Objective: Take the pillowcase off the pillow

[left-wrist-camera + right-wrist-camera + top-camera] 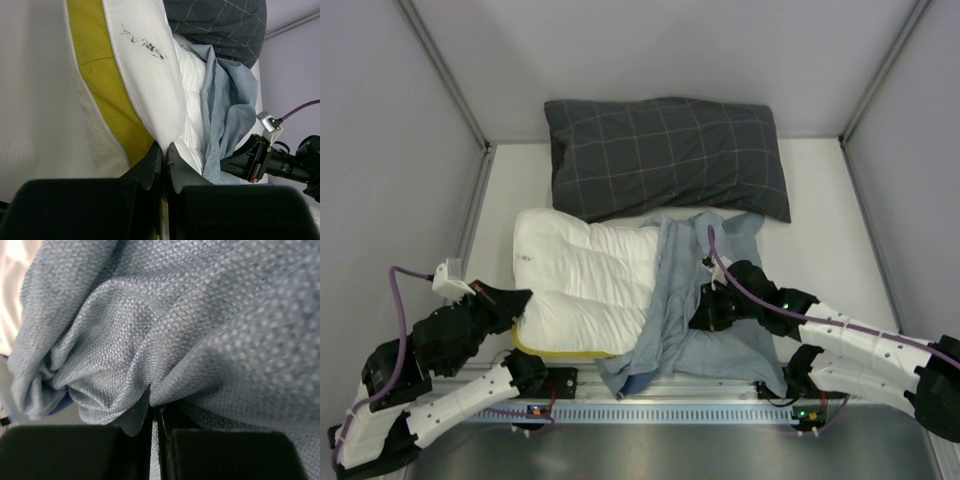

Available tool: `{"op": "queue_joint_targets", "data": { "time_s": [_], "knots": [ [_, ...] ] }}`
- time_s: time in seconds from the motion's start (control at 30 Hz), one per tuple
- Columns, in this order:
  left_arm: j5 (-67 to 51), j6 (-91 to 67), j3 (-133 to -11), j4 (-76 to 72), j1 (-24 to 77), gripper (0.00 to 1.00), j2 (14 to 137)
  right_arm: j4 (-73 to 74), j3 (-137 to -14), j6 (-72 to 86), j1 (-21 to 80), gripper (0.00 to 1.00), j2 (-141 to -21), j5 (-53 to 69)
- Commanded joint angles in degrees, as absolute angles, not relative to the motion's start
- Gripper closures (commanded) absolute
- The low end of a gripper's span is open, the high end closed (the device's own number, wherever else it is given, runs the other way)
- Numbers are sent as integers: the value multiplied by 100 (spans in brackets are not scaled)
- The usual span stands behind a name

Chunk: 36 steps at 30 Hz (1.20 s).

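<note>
Pillowcase (pixel 670 290) cloth is pinched tight in the right hand (pixel 152 407), bunched over the pillow (pixel 585 270) end nearest it, while the far corner is gripped by the left hand (pixel 164 149), lengthwise across from it.

Left arm (pixel 450 395) stretches high and inward, right arm (pixel 855 342) low and inward; left end effector (pixel 163 152) and right end effector (pixel 152 407) have fingers pressed together.

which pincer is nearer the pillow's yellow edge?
Left. The left pincer is shut on the pillow right beside its yellow edge; the right pincer is off at the other side, shut on the pillowcase.
</note>
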State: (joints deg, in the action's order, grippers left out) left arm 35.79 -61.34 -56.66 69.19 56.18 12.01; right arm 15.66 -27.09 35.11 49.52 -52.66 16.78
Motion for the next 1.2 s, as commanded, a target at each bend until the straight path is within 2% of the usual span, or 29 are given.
{"op": "queue_joint_targets", "data": {
  "time_s": [0.0,0.3,0.63,0.83,0.97,1.03,1.17],
  "knots": [
    [3612,-6390,-5748,6293,5599,100,1529,1924,-2927,3200,5115,100,-5475,827],
    [3674,-6064,-7013,6354,5599,100,1819,2381,-3022,3111,5115,100,-4615,-201],
    [3858,-5968,-8234,6381,5537,100,1556,2751,-3191,3278,5107,100,-3789,-422],
    [3990,-5915,-8490,6398,5537,100,1345,3085,-3182,3471,5063,100,-3639,-931],
    [3973,-5906,-8455,6390,5537,100,1257,3077,-3147,3499,5036,100,-3551,-818],
    [3955,-5863,-8394,6407,5537,100,1239,2719,-3103,3227,5027,100,-3559,-189],
    [3903,-5845,-8122,6398,5537,100,1326,2075,-3172,2839,5036,1,-4311,1009]
  ]
}}
